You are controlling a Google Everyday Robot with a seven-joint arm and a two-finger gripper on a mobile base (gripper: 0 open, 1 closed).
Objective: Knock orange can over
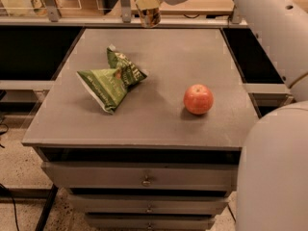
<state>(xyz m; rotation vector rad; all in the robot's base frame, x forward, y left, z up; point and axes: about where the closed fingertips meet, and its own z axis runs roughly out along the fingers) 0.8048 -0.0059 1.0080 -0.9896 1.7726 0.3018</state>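
Note:
The orange can is over the middle of the table's far edge, small and orange-gold, and it looks upright. My gripper is around its middle, at the upper edge of the view, and leaves the can's rim in view. The can hangs from the gripper, clear of the table. My white arm reaches in from the right.
A grey table with drawers below. A crumpled green chip bag lies left of centre. A red-orange apple sits right of centre. My white base fills the lower right. A rail and shelves run behind the table.

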